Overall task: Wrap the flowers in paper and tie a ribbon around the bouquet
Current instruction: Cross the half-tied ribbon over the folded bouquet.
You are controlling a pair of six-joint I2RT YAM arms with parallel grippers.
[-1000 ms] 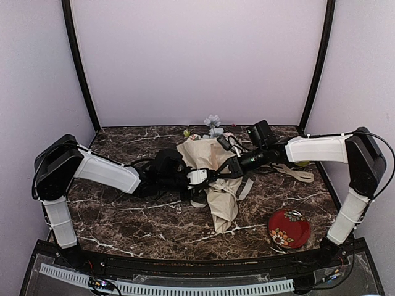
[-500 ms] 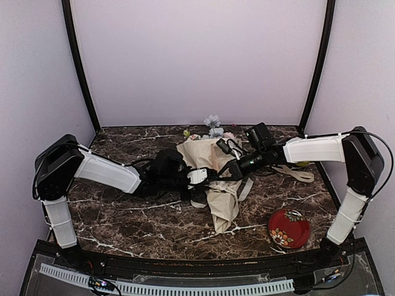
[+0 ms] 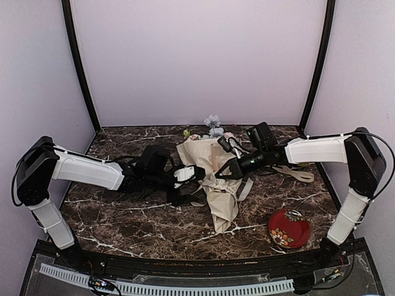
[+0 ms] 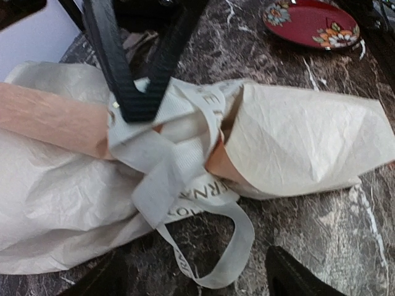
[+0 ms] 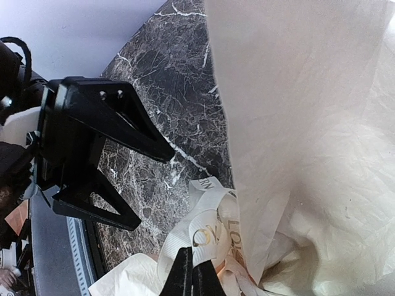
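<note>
our right gripper (image 3: 220, 175) is pinched shut on the ribbon (image 4: 176, 163) at frame centre; the left gripper (image 5: 154, 190) gapes empty just left of it. one hard tug could slip the loose knot or drag the bouquet (image 3: 222, 197). it lies mid-frame, long axis top to bottom, flowers (image 3: 213, 123) toward the top.

The bouquet (image 3: 216, 188) lies across the middle of the table (image 3: 123, 216), with the flowers (image 3: 213, 125) toward the far edge and its narrow end toward the near edge. The ribbon (image 4: 185, 154) crosses its middle and trails toward the right edge; a plate (image 3: 289, 228) sits by the near right corner. The left tool (image 3: 194, 183) is just left of the bouquet, the right tool (image 3: 220, 174) on the ribbon.
</note>
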